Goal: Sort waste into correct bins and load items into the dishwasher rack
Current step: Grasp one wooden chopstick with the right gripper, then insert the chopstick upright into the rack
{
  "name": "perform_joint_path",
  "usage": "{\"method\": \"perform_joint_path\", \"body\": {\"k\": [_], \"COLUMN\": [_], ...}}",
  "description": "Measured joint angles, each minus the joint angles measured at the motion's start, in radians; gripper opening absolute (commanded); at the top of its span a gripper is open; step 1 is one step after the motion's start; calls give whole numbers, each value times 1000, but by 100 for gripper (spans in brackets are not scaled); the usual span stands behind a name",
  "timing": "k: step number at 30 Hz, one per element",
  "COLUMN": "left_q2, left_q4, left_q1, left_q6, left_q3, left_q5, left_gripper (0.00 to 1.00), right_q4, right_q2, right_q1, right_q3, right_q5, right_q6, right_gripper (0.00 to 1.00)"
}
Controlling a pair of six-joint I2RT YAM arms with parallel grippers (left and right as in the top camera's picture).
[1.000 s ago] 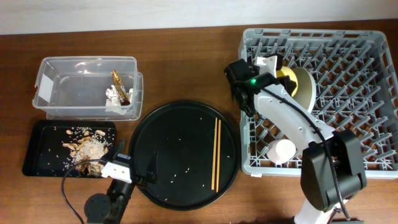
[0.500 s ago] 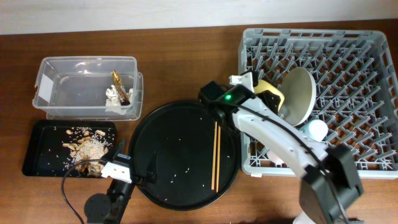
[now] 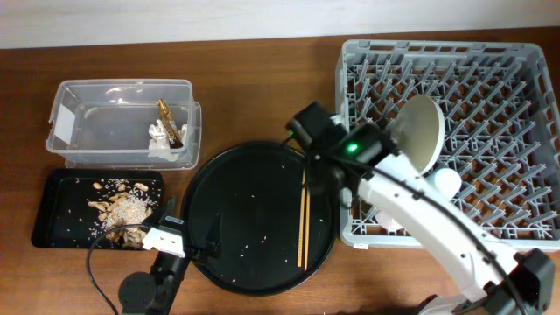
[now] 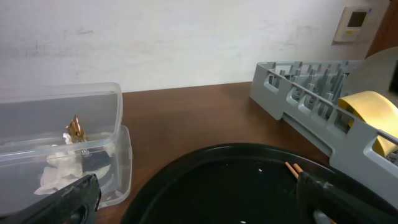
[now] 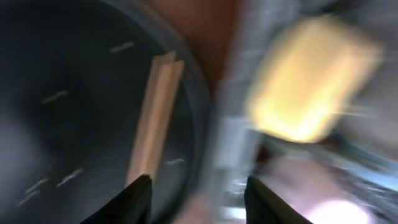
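My right gripper is open and empty, over the right edge of the round black tray, beside the chopsticks, which also show in the blurred right wrist view. The grey plate stands upright in the dishwasher rack. The yellow bowl sits at the rack's left edge, hidden under my arm in the overhead view. The light blue cup is in the rack, and the pink cup shows only as a blur. My left gripper is open and empty at the tray's left front.
The clear tub at back left holds the tissue and the wrapper. The shallow black tray in front of it holds food scraps. A few crumbs lie on the round tray.
My right gripper has moved left out of the rack to the round tray's right edge by the chopsticks. The yellow bowl stays in the rack. The left arm has not moved.
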Motion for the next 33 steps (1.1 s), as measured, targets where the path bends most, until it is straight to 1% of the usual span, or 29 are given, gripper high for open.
{"method": "perform_joint_path", "body": {"k": [2, 3, 5, 7, 9, 12, 16, 18, 19, 21, 26, 29, 31, 33], "left_q2": [0, 0, 0, 0, 0, 0, 0, 0, 0, 0, 0, 0, 0, 0], "left_q4": [0, 0, 0, 0, 0, 0, 0, 0, 0, 0, 0, 0, 0, 0], "left_q1": [0, 0, 0, 0, 0, 0, 0, 0, 0, 0, 0, 0, 0, 0], "left_q6": [0, 0, 0, 0, 0, 0, 0, 0, 0, 0, 0, 0, 0, 0], "left_q3": [0, 0, 0, 0, 0, 0, 0, 0, 0, 0, 0, 0, 0, 0], "left_q5": [0, 0, 0, 0, 0, 0, 0, 0, 0, 0, 0, 0, 0, 0], "left_gripper": [99, 99, 99, 99, 99, 99, 99, 99, 99, 99, 99, 99, 99, 99], "right_q4": [73, 103, 158, 252, 354, 436, 516, 535, 537, 544, 551, 499, 450, 384], "right_q2": [3, 7, 20, 39, 66, 92, 142, 169, 185, 198, 219, 208, 156, 19], "right_q1": [49, 62, 79, 78, 76, 76, 76, 75, 75, 70, 67, 69, 69, 70], "right_q3": [-54, -82, -157, -267, -360, -425, -460, -462, -458, -451, -425, -420, -415, -378], "right_q5": [-94, -121, -163, -187, -222, -246, -247, -251, -252, -265, -317, -320, -306, -252], "right_q6": [-11, 0, 43, 103, 143, 183, 239, 252, 258, 263, 284, 248, 208, 150], "right_gripper": [56, 52, 45, 39, 37, 37, 29, 19, 12, 4, 4, 4, 4, 4]}}
